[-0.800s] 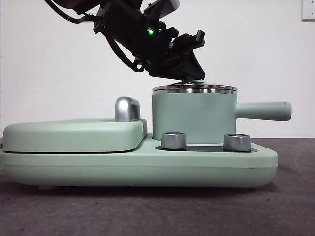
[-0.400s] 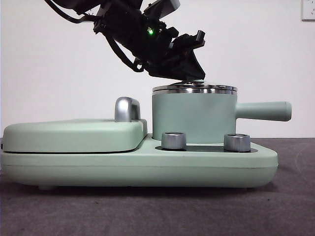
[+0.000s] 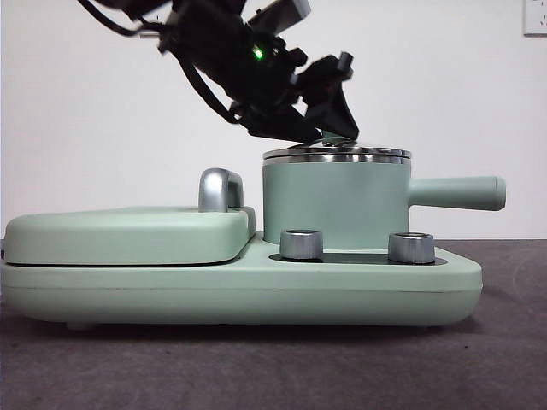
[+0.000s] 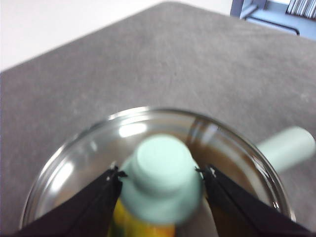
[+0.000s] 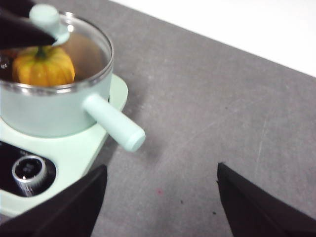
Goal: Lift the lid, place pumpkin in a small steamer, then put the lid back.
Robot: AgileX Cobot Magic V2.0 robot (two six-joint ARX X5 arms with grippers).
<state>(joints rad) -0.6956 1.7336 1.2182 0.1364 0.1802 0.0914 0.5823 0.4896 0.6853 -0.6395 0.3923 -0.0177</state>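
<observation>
A wide mint-green cooker base (image 3: 239, 286) stood on a grey table (image 3: 273, 367), and everything else is placed here relative to the small steamer (image 3: 333, 201), the mint-green pot seated on that base. Beside the steamer, on the side away from its long straight handle (image 3: 457, 192), a flat mint-green rectangular cover (image 3: 128, 235) lay on the base with a silver arched handle (image 3: 220, 190) at its near end. Just in front of the steamer, two silver knobs (image 3: 302, 244) sat on the base's dark control strip.

The lid (image 4: 148, 148), clear glass with a steel rim, rested on top of the steamer. The left gripper (image 4: 160, 180) reached down onto the lid from above, its two black jaws opening to let go on either side of the lid's mint-green knob (image 4: 163, 177) (this is clearest in the left wrist view). Inside the steamer, seen through the glass, sat the pumpkin (image 5: 43, 65), yellow-orange with a green stem.

The right gripper (image 5: 160, 197) hung over bare table well out past the steamer's handle, its jaws spread wide and holding nothing.
</observation>
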